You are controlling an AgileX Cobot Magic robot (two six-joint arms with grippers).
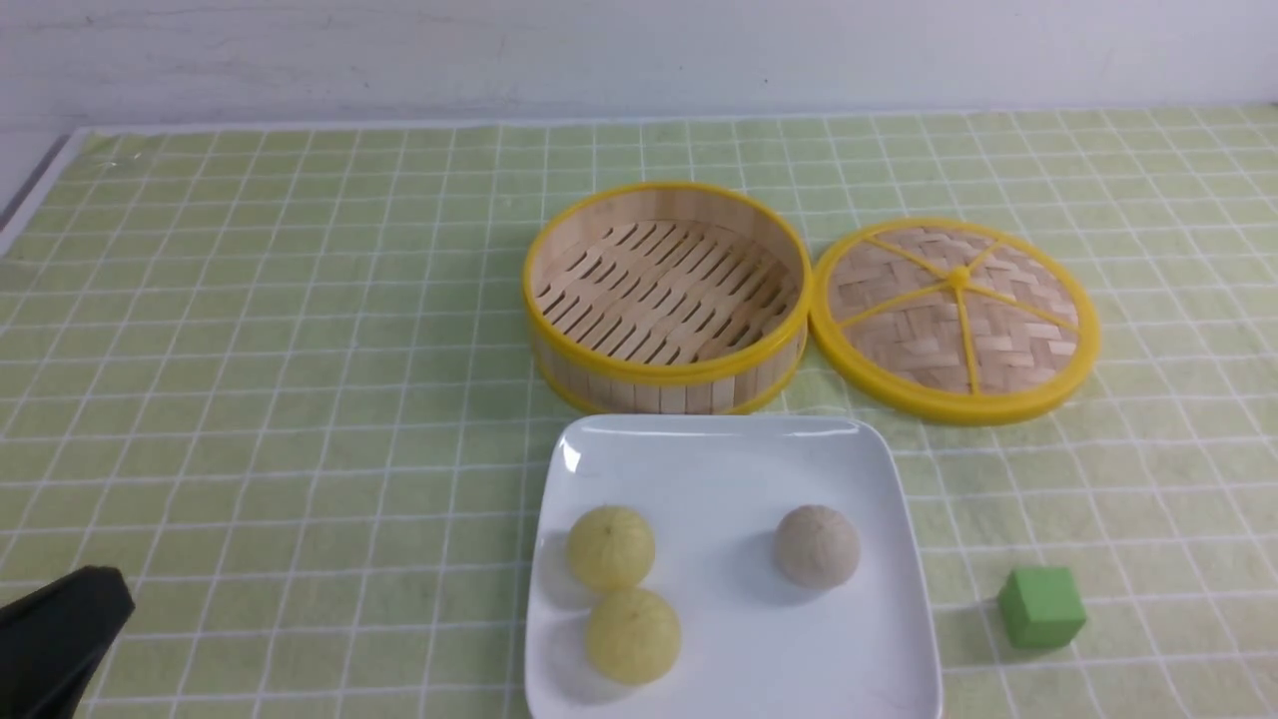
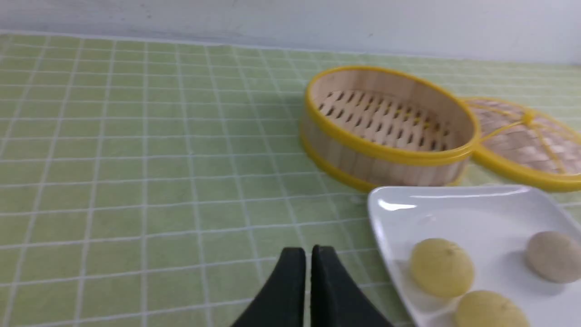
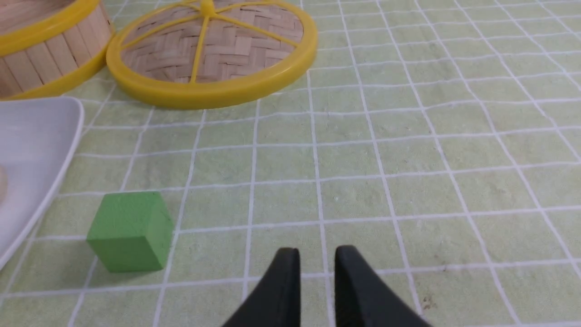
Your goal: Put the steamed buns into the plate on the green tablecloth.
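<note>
All three steamed buns sit on the white plate (image 1: 734, 469) on the green tablecloth (image 1: 300, 350): two yellow buns (image 1: 611, 547) touching on its left, the grey bun (image 1: 817, 545) on its right. Behind it stand the empty steamer (image 1: 667, 298) and, to the right, its lid (image 1: 955, 318). A green cube (image 1: 1041, 606) lies right of the plate. The left gripper (image 2: 308, 259) hangs with jaws nearly together, empty; the right gripper (image 3: 317, 259) shows a small gap, empty.
</note>
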